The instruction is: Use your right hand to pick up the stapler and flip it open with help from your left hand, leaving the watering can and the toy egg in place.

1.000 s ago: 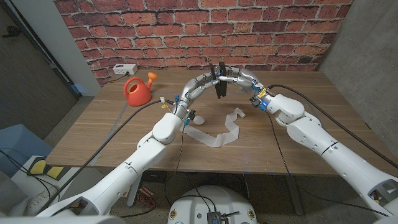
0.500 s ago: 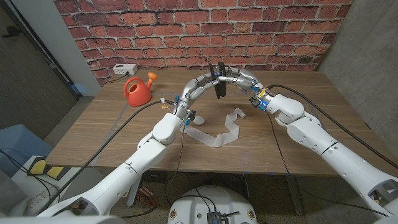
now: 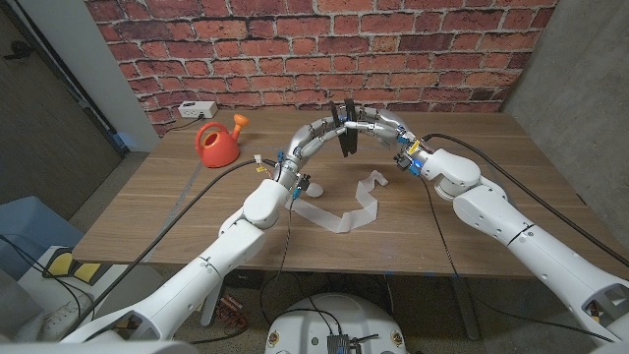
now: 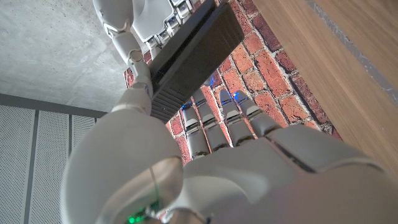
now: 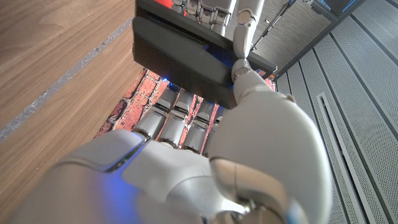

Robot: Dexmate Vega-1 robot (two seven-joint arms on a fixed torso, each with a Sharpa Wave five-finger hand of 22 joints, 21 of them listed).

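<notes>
The black stapler [image 3: 345, 128] hangs in the air above the far middle of the table, held in my right hand, with my left hand about to close on it. My right hand [image 3: 378, 126] grips it from the right and my left hand [image 3: 322, 129] is still part open around it from the left. In the left wrist view the stapler [image 4: 193, 59] is a dark bar above my left hand [image 4: 205, 155], with the right hand's fingers [image 4: 134, 25] on it. In the right wrist view the stapler [image 5: 186, 59] sits beyond my right hand [image 5: 205, 155]. The orange watering can [image 3: 217, 144] stands at the far left. The toy egg [image 3: 314, 188] lies by my left forearm.
A white paper strip [image 3: 349, 206] curls across the middle of the wooden table [image 3: 472, 216]. A white power strip [image 3: 197, 109] sits at the far left edge against the brick wall. Black cables run along both arms.
</notes>
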